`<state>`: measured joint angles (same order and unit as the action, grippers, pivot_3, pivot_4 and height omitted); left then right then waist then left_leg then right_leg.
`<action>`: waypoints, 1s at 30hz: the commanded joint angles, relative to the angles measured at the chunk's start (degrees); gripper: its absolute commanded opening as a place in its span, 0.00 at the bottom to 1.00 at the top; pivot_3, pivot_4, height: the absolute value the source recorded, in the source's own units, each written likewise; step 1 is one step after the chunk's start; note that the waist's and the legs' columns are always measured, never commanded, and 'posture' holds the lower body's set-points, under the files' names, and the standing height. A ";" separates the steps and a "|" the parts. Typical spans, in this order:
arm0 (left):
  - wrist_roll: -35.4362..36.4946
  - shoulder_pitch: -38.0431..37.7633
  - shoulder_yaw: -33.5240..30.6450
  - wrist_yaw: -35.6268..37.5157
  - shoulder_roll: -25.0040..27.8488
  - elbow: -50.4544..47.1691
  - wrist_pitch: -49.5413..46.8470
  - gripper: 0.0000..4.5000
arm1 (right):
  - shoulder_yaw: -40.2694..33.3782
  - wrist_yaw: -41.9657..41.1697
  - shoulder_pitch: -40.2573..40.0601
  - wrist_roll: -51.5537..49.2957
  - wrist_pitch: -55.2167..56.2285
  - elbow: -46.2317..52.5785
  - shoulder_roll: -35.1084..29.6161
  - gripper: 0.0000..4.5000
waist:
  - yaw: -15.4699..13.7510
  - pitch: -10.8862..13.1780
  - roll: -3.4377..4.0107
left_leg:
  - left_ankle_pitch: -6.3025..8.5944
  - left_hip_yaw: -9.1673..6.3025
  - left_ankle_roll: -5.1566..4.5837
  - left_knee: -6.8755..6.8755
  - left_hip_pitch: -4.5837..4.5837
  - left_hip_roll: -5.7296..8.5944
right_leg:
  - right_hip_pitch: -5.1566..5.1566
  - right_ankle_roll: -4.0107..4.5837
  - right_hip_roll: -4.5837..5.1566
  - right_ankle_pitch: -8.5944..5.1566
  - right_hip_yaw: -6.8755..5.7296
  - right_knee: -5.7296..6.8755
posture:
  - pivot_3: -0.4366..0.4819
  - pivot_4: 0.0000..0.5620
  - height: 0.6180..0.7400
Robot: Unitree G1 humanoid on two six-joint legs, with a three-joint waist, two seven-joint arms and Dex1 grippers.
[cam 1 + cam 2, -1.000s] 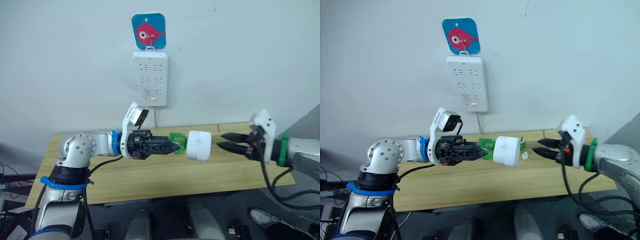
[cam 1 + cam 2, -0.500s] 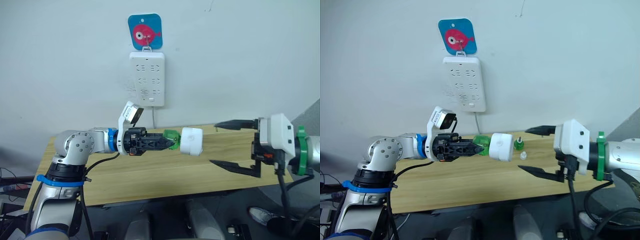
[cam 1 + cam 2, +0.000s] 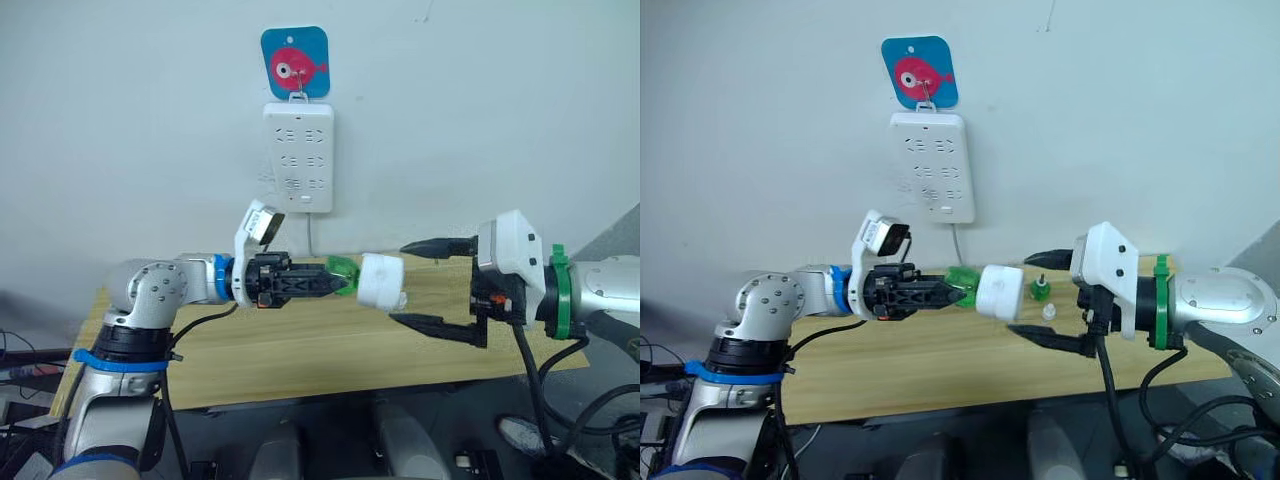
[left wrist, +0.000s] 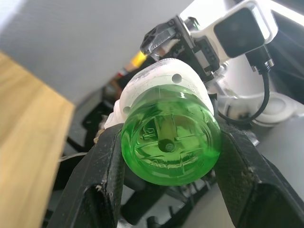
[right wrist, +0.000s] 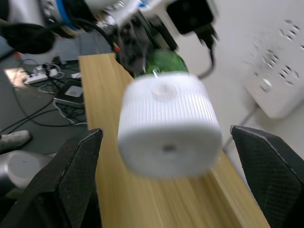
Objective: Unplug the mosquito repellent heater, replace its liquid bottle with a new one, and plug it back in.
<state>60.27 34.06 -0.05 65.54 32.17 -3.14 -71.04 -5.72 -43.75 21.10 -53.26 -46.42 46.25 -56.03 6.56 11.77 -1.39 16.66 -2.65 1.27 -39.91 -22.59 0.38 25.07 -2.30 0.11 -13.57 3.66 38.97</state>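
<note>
My left gripper is shut on a green bottle that sits in the base of the white mosquito repellent heater, held level above the table. My right gripper is open wide, one finger above and one finger below the heater's far end, not touching it. In the right wrist view the heater lies between the fingers. The left wrist view shows the bottle's bottom clamped between the pads. A capless green liquid bottle with a dark wick stands on the table beside a small white cap.
A white power strip hangs on the wall under a blue fish hook, above and behind the heater. The wooden table runs below both arms. Cables and a floor power strip lie to the left.
The right gripper opened wide, then moved left toward the heater until its fingers straddle the heater's end. The left gripper kept hold of the bottle and heater, barely moving.
</note>
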 commanded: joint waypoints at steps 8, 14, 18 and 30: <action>2.21 1.51 -0.95 -0.88 -0.76 -2.44 -1.02 0.51 | 0.00 0.29 -0.77 1.27 1.33 1.11 0.15 1.00 | 0.02 0.00 0.00 | 0.00 -0.01 0.00 0.00 0.01 -0.01 | 0.00 0.00 -0.01 0.00 -0.01 0.01 | 0.25 0.27 0.94; 2.47 1.66 -1.16 -0.88 -1.11 -2.44 -1.49 0.51 | 4.06 1.62 0.16 5.26 2.42 0.77 2.95 1.00 | 0.04 0.00 0.00 | 0.00 -0.01 0.00 0.00 0.02 -0.02 | 0.01 0.00 -0.01 0.00 -0.01 0.03 | 0.25 0.27 0.94; 2.20 1.13 -1.15 -0.31 -0.89 -2.34 -1.09 0.51 | 4.35 1.24 0.52 5.92 2.87 0.36 3.87 0.82 | 0.03 0.00 0.00 | 0.00 -0.01 0.00 0.00 0.01 -0.01 | 0.01 0.00 0.00 0.00 -0.01 0.02 | 0.26 0.27 0.94; -1.58 -0.24 1.19 2.73 1.97 -0.58 1.19 0.68 | 4.36 0.16 1.74 7.37 3.62 -0.50 4.96 0.66 | 0.02 0.00 0.00 | 0.00 -0.03 0.00 0.00 0.02 -0.01 | 0.00 0.00 0.00 0.00 -0.03 0.03 | 0.26 0.27 0.94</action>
<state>59.43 33.62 1.04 67.13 33.11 -3.69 -70.68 0.20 -43.28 21.56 -46.19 -44.42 44.97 -51.16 6.58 11.76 -1.39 16.65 -2.68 1.27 -39.91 -22.57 0.37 25.08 -2.29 0.11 -13.57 3.63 38.99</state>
